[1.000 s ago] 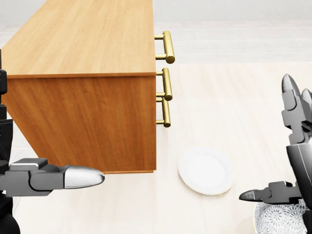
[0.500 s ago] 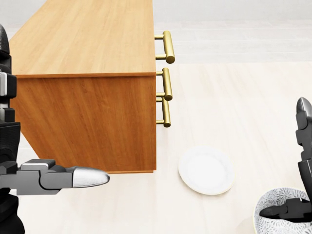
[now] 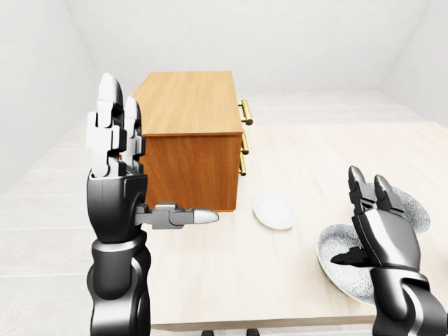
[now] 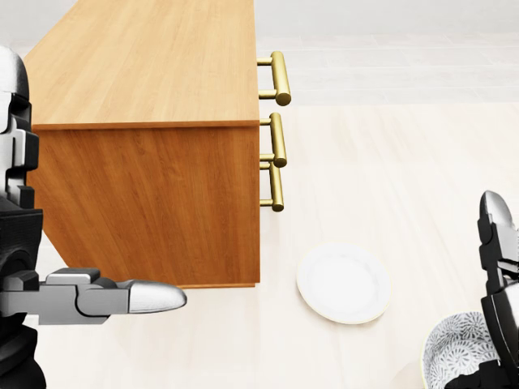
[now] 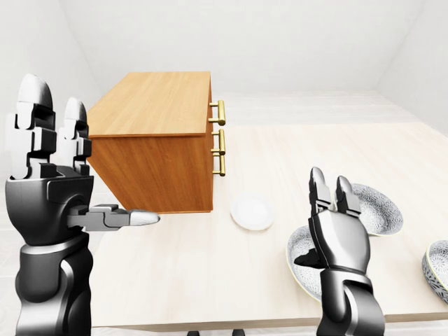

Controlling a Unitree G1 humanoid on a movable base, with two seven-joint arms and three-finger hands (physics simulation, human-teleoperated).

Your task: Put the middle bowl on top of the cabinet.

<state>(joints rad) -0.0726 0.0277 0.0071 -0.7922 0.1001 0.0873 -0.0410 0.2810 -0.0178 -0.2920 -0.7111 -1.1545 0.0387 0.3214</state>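
The right hand [image 5: 334,238] has been lowered over the middle bowl [image 5: 305,260], right of the cabinet [image 5: 157,140]; fingers spread, nothing held. The left hand [image 3: 115,175] is raised, empty. No grasp appears imminent.

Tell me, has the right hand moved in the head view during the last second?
Yes. The right hand has moved down toward the view's bottom right, while the cabinet and white plate stayed fixed.

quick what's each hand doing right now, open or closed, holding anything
Left hand: open, fingers up, thumb out, holding nothing.
Right hand: open, over the nearest patterned bowl, not gripping it.
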